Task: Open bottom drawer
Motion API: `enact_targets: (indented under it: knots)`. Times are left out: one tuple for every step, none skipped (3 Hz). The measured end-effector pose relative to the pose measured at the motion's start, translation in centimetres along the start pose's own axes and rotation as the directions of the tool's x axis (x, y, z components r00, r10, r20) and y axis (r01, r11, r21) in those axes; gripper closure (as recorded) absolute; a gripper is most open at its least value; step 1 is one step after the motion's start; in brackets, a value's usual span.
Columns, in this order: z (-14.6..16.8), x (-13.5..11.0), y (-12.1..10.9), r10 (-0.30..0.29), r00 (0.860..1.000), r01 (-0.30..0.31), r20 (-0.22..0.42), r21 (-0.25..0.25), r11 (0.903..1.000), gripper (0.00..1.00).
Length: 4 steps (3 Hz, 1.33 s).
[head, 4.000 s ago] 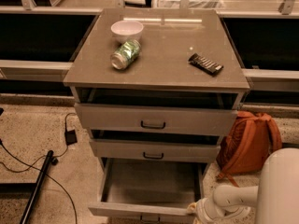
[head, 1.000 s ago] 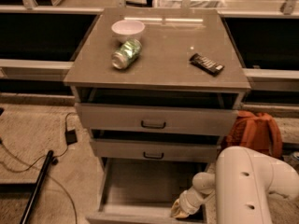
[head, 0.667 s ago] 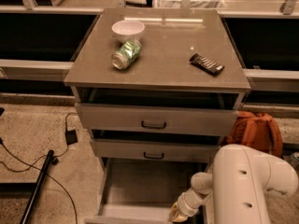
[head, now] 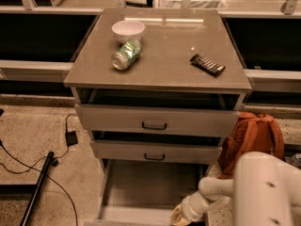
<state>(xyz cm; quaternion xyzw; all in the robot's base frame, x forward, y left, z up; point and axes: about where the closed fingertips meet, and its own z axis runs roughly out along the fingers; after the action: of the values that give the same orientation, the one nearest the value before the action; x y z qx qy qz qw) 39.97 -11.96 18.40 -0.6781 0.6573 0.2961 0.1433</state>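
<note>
Change vs 4.0 s ago: the white robot arm (head: pixel 268 192) now fills more of the lower right corner and hides more of the orange backpack (head: pixel 254 135). The gripper (head: pixel 180 215) has shifted left along the drawer front. Vs 0.7 s ago: the arm has shifted right, uncovering more of the backpack, and the drawer stays pulled out.

Left: a black rod (head: pixel 37 187) lies on the speckled floor, with a thin black cable running to a small black adapter (head: pixel 71 138).

Centre: on the grey three-drawer cabinet (head: pixel 164 55), a white round bowl (head: pixel 128 30) stands just behind a green drink can (head: pixel 127 54) lying on its side. The can's print is not readable. A dark-wrapped snack bar (head: pixel 207 64) lies well apart to the right, its lettering illegible.

The tall top drawer front (head: pixel 108 119) and the middle drawer front (head: pixel 122 150) each sit slightly ajar. The bottom drawer (head: pixel 150 182) is at the cabinet's foot, drawn well out, its plain grey inside in view.

Right: the gripper sits at that drawer's front edge, near its right end, cut off by the bottom of the view. Whether it is open or clamped on anything: cannot tell.
</note>
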Motion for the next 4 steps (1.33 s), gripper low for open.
enact_targets:
  knots:
    - [-4.6,-5.8,0.9,-0.133,0.981,0.113,0.139,0.144,0.9832,1.00]
    - [-7.0,-6.6,1.4,-0.168,0.968,0.122,0.185,0.236,0.9642,0.85]
    - [-7.0,-6.5,1.5,-0.165,0.969,0.119,0.186,0.236,0.9645,0.62]
    - [-7.0,-6.5,1.5,-0.165,0.969,0.119,0.186,0.236,0.9645,0.38]
